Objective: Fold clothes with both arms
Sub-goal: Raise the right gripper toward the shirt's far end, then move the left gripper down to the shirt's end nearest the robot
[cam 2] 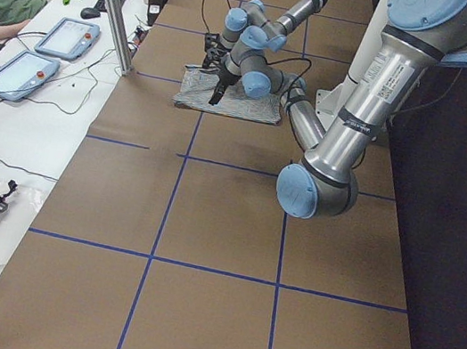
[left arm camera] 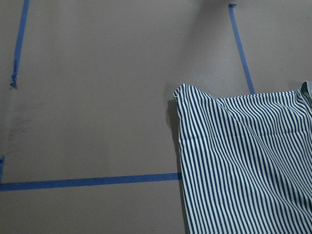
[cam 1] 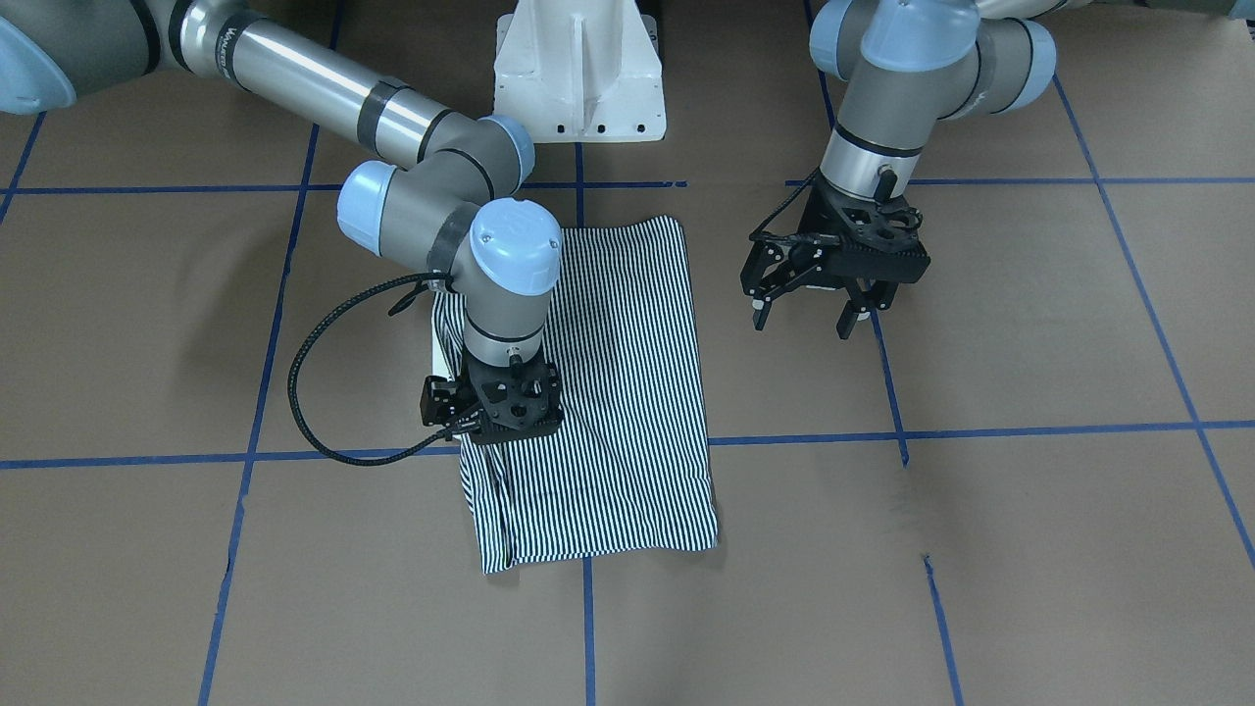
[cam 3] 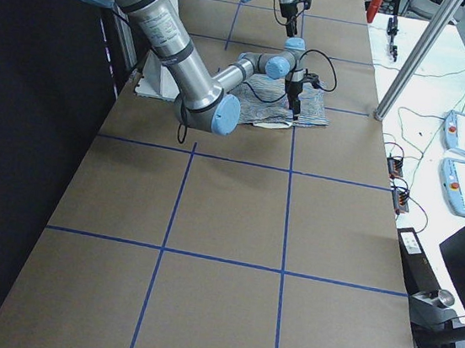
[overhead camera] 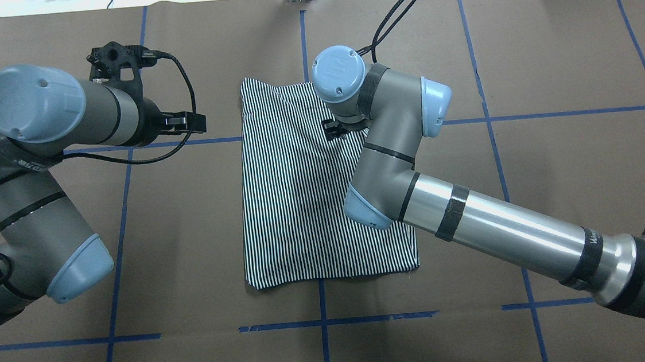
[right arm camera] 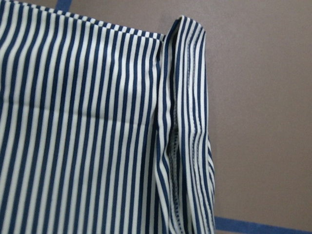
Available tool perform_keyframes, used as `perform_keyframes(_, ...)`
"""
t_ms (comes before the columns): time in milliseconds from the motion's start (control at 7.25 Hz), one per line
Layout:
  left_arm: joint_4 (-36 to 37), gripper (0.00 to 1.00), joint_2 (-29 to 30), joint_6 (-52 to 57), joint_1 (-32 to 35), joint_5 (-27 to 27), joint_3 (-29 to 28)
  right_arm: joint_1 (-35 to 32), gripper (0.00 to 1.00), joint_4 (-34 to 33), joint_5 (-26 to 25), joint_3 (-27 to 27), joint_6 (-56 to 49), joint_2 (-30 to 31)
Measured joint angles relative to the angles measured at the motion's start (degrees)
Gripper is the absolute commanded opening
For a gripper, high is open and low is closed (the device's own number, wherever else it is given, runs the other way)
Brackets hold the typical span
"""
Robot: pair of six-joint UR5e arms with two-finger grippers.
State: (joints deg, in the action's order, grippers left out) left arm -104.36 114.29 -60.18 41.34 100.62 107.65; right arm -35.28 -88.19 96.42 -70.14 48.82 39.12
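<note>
Navy-and-white striped polo shirt (cam 1: 618, 392) is lying on the brown paper-covered table (cam 1: 1029, 539), between the two arms, already reduced to a tall rectangle. Collar and buttons are not showing in any view. Most of it is lying flat, with loose ridges running along the side under the right arm and creasing at the end away from the robot.

The right gripper (cam 1: 495, 424) is standing vertically over that side edge, on or just above the cloth. Its fingers are hidden beneath the wrist body, so whether they are spread or pinching fabric cannot be told. The right wrist view is showing a stitched hem strip (right arm camera: 187, 146) doubled along the edge and slightly raised.

The left gripper (cam 1: 804, 316) is hovering over bare table beside the opposite edge, apart from the shirt, fingers spread wide and holding nothing.

Assessment: the garment is appearing thin, light and limp. It is likely to sag and shed layers if it is lifted at a single point. The best hold appears to be the corners or hemmed edge, with all layers taken together and one gripper at each end of the same side. The smooth paper is probably offering little friction, so a drag risks shifting the whole stack. No fragility concern.
</note>
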Motion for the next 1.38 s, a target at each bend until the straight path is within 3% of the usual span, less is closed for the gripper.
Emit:
perform_keyframes(551,0.02,1.00,-0.37,0.18,0.06,0.09,-0.11,-3.34,1.00,0.05,-0.86,2.44,-4.06,1.21)
perform_keyframes(827,-0.04,1.00,-0.37,0.09,0.02,0.10,-0.04,-8.12,1.00,0.45,0.84,0.85,-8.26,5.09)
perform_keyframes(1103,-0.03,1.00,-0.35,-0.46,-0.11,0.17,-0.03,-11.15,1.00,0.00,7.27,-4.07,-9.68,7.32)
perform_keyframes(1379,-0.03,1.00,-0.33,-11.24,-1.27,5.05,-0.59,-11.99,1.00,-1.21,13.70,-10.84,-6.98,9.51)
